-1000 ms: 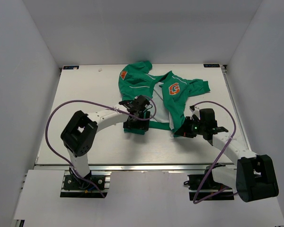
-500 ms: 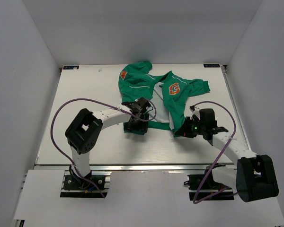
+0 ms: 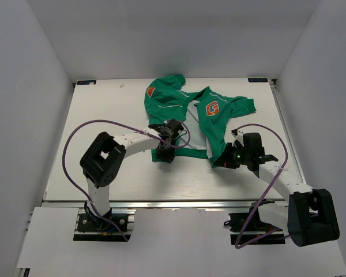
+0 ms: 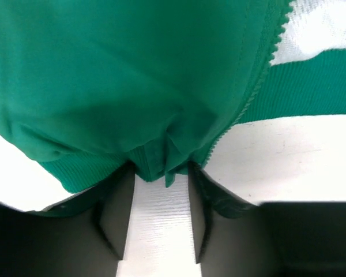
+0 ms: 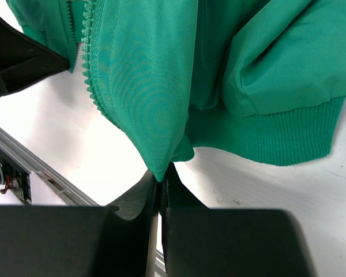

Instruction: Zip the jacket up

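The green jacket (image 3: 173, 101) lies open on the white table (image 3: 104, 115), with its orange "G" badge (image 3: 211, 108) and orange sleeve patch (image 3: 150, 90) facing up. My left gripper (image 3: 164, 151) sits on the bottom hem of the left front panel. In the left wrist view a bunched fold of the jacket (image 4: 132, 75) is pinched between the fingertips of the left gripper (image 4: 160, 173), beside the zipper teeth (image 4: 251, 98). My right gripper (image 3: 222, 161) is shut on the bottom corner of the right panel. In the right wrist view that gripper (image 5: 161, 176) holds the point of the jacket (image 5: 161, 69).
White walls close in the table on three sides. A metal rail (image 3: 161, 202) runs along the near edge. Purple cables (image 3: 104, 123) loop over both arms. A ribbed cuff (image 5: 277, 141) lies right of my right gripper.
The left gripper has closed in on the hem, and the fabric under it has bunched narrower. The left arm's elbow shifted slightly right. The right arm has not moved.
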Controlling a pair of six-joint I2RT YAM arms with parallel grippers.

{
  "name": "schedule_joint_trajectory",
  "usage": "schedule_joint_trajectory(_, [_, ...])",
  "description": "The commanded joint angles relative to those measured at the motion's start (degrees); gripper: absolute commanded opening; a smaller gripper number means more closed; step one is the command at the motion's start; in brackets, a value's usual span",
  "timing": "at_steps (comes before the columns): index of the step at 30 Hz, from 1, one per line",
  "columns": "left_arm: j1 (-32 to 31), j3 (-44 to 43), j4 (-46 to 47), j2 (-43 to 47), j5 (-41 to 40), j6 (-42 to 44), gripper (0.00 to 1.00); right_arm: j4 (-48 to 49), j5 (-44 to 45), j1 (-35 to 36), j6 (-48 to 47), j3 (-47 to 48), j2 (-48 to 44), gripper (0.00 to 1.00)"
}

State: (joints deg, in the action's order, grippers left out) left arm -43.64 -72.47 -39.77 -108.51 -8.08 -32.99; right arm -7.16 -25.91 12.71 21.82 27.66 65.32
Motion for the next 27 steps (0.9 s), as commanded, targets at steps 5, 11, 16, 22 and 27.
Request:
schedule_joint_trajectory(5, [-0.3, 1.5, 3.0, -1.7, 3.2, 0.1, 0.10, 0.0, 0.2, -0.3, -1.1, 1.3, -0.5, 0.00])
schedule_joint_trajectory(11, [-0.4, 2.4, 5.4, 0.2, 5.5, 2.0, 0.00, 0.2, -0.7, -0.3, -1.5, 1.3, -0.5, 0.00])
schedule_joint_trajectory(16, [-0.3, 5.2, 11.8, 7.6, 8.0, 4.1, 0.00, 1.4, -5.0, -0.4, -2.8, 1.7, -0.9, 0.00])
schedule_joint_trajectory(22, [-0.3, 11.8, 22.7, 18.9, 17.6, 4.3, 0.00, 9.2, -15.7, -0.2, -2.4, 1.1, -2.2, 0.00])
schedule_joint_trajectory(27, [-0.4, 17.8, 35.3, 27.8, 23.8, 0.7, 0.00, 18.5, -22.1, -0.1, -0.7, -0.6, -3.6, 0.00])
